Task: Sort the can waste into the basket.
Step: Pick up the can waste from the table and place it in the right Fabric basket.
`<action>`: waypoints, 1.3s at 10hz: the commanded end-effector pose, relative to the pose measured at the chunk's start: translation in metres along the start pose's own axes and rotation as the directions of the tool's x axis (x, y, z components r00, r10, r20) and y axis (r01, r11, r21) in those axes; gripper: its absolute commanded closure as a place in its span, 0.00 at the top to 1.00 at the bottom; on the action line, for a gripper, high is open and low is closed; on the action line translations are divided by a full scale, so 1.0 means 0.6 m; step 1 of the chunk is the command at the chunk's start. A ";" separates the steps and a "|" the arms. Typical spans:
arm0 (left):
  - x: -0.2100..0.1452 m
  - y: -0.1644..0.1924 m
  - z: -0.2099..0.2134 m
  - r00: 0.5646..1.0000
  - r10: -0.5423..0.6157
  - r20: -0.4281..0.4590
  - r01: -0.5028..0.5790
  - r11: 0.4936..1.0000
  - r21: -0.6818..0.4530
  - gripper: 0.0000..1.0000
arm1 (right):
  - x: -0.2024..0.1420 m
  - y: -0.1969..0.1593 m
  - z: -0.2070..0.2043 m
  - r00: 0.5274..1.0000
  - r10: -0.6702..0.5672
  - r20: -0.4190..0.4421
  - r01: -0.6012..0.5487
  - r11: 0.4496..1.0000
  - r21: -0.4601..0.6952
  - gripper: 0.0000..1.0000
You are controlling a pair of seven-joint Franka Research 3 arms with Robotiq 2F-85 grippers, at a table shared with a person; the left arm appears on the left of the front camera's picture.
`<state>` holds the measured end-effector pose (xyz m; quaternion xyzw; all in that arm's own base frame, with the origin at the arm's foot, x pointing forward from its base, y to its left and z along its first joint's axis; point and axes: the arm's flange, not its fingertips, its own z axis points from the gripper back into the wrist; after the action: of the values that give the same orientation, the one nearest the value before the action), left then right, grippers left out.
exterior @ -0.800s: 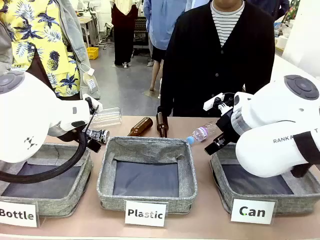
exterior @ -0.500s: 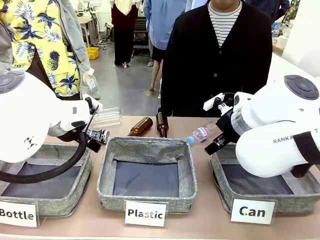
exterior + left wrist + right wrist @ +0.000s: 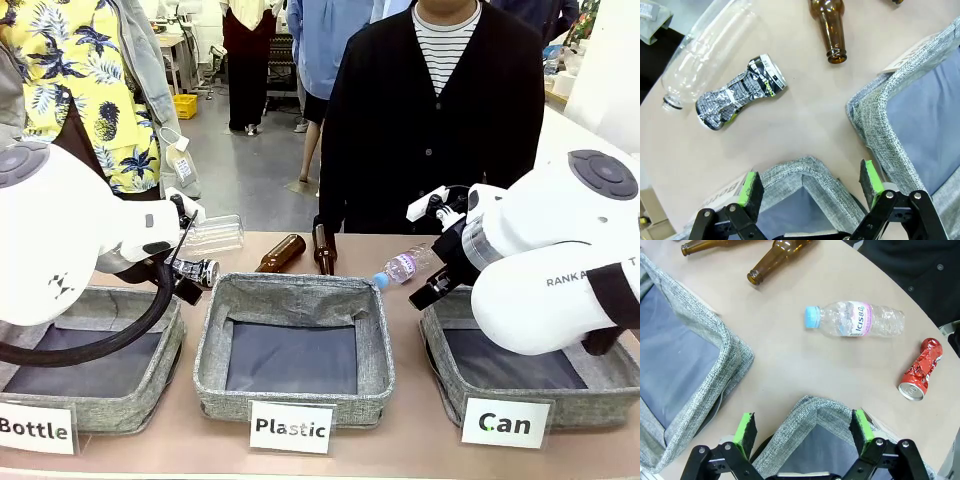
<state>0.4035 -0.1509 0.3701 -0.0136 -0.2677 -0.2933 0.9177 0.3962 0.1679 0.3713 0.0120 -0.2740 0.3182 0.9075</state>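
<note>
Baskets (image 3: 215, 390) stand three in a row along my edge of the surface (image 3: 420, 445) in the front view. The Can basket (image 3: 590, 405) is the right-hand one, under my right arm, and what I see of its lining is bare. The black can (image 3: 198, 270) lies far to the left, beyond the Bottle basket (image 3: 120, 405).

From the left wrist, the left tool (image 3: 810, 172) hangs wide and empty over the Bottle basket's corner. The black can rests on its side, pinched at the middle, just beside a clear bottle (image 3: 710, 45). I cannot tell whether they touch.

From the right wrist, the right tool (image 3: 802, 427) is also spread wide, with nothing between the pads, above a corner of the Can basket. The red can (image 3: 921, 369) lies on its side on the bare surface past that corner. It is near a plastic bottle (image 3: 855, 320) but apart from it, close to the far edge where the person (image 3: 920, 270) stands.

I judge no can sorted yet, so the step in hand is the first pick. I would take the red can with the right tool, the shortest haul.

- **Approach:** I should roll the wrist until the pads cross the can's long axis, then come straight down over its crumpled waist, tips low to the surface.
- **Grip:** Thin dented metal will likely slip or fold, so I should close gently and evenly.
- **Clearance:** I must stay off the plastic bottle and the person.
- **Release:** I lift clear of the rim and let go low inside.
</note>
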 end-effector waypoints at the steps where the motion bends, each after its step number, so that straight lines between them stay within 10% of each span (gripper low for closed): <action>1: 0.000 0.000 0.000 1.000 0.000 0.000 0.000 1.000 0.000 1.00 | 0.000 0.000 0.000 1.000 0.000 0.000 0.000 1.000 0.000 1.00; 5: 0.000 0.000 0.000 1.000 0.000 0.000 0.000 1.000 0.000 1.00 | 0.000 0.000 0.000 1.000 0.000 0.000 0.000 1.000 0.000 1.00; 8: 0.003 -0.004 0.215 0.982 0.024 0.189 0.018 0.976 -0.218 1.00 | 0.023 -0.009 0.178 0.993 -0.082 0.088 0.066 0.983 0.169 1.00; 11: -0.081 0.042 0.343 0.956 0.173 0.238 -0.079 0.930 -0.360 1.00 | -0.026 -0.087 0.314 0.942 -0.336 -0.004 0.291 0.810 0.510 1.00; 13: -0.192 0.163 0.358 0.900 0.323 0.293 -0.135 0.845 -0.517 1.00 | -0.128 -0.210 0.366 0.812 -0.583 0.037 0.426 0.634 0.646 1.00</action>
<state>0.3039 -0.0207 0.5753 -0.2876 -0.3478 -0.2476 0.8573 0.3017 0.0302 0.5503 0.3880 -0.2351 0.1886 0.8710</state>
